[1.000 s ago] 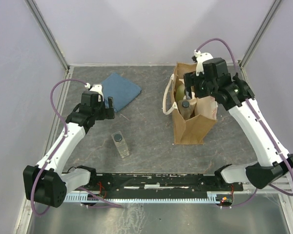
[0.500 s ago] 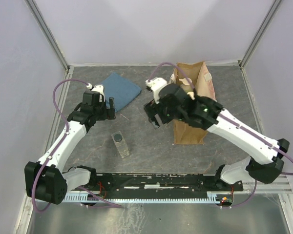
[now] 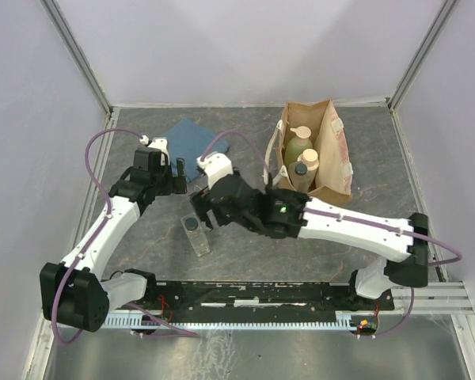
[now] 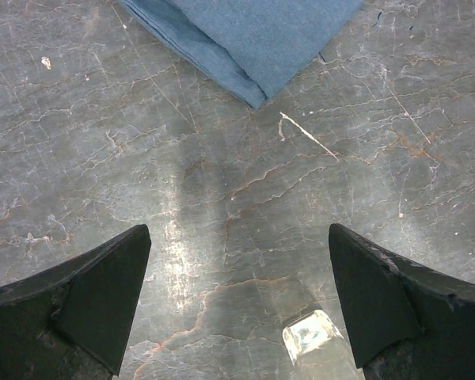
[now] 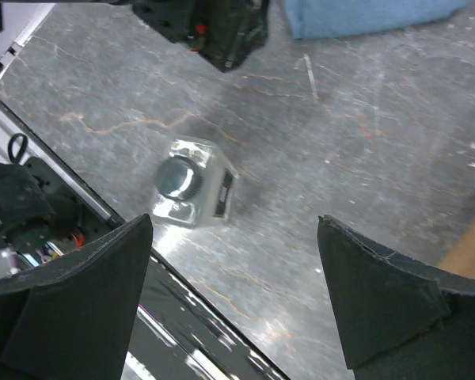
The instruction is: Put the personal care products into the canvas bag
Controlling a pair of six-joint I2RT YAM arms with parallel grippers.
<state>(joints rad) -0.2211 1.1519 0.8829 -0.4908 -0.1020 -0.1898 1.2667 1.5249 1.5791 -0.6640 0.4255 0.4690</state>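
The tan canvas bag [image 3: 336, 150] stands at the back right. Inside it I see the pale green pump bottle [image 3: 298, 146] and the cream cylindrical bottle [image 3: 309, 165]. One clear rectangular dark-capped bottle [image 3: 195, 233] stands on the table at front left; it also shows in the right wrist view [image 5: 191, 184], and a corner of it in the left wrist view [image 4: 310, 336]. I cannot make out the other clear bottle. My right gripper [image 3: 201, 210] [image 5: 233, 222] is open and empty, just above and right of this bottle. My left gripper [image 3: 178, 169] [image 4: 237, 237] is open and empty behind it.
The folded blue cloth [image 3: 191, 141] lies at the back left, just beyond my left gripper [image 4: 245, 39] [image 5: 364, 16]. My right arm stretches across the middle of the table. The black rail [image 3: 253, 294] runs along the near edge, close to the bottle.
My right arm has swung from over the bag leftward across the table to the clear bottle, uncovering the bag's opening. The left arm has barely moved.
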